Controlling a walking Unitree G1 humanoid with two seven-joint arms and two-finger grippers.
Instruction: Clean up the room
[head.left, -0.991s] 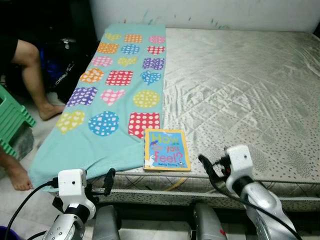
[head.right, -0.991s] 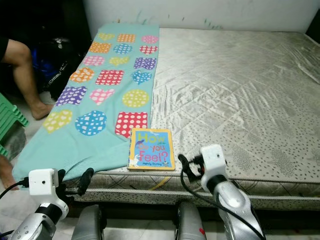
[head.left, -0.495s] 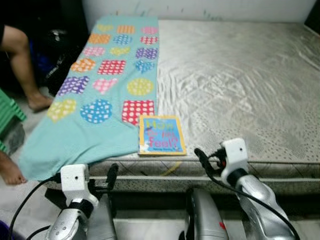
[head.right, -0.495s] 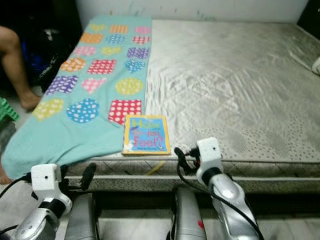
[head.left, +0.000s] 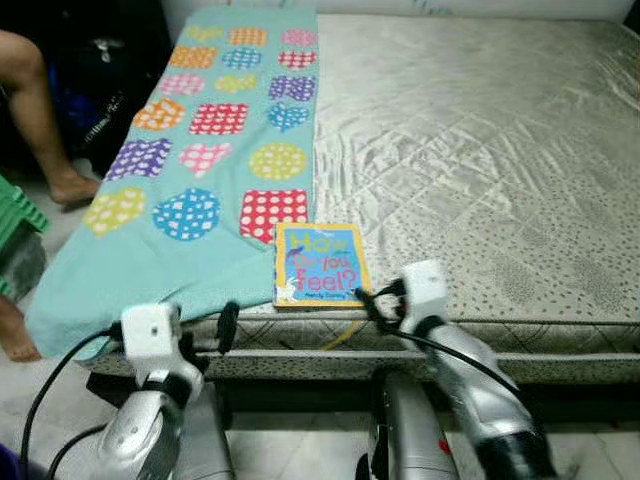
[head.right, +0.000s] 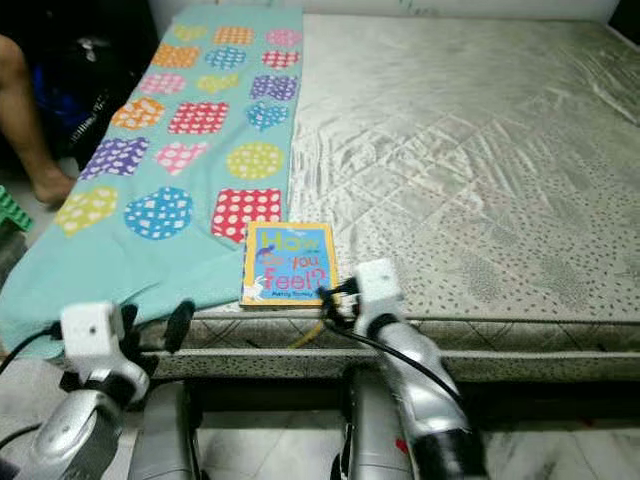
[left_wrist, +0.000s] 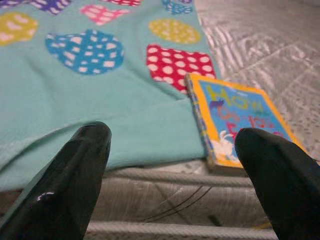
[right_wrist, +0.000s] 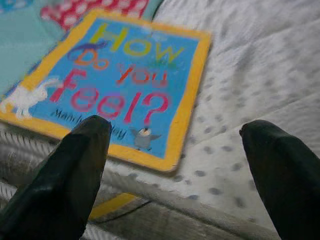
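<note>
Glossy rectangular book (head.left: 320, 266) lies on quilted mattress (head.left: 480, 150).

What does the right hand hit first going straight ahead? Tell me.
Most likely the book. The right hand, open, points at its near corner on the mattress; one finger may meet the mattress edge first, depth is unclear.
</note>
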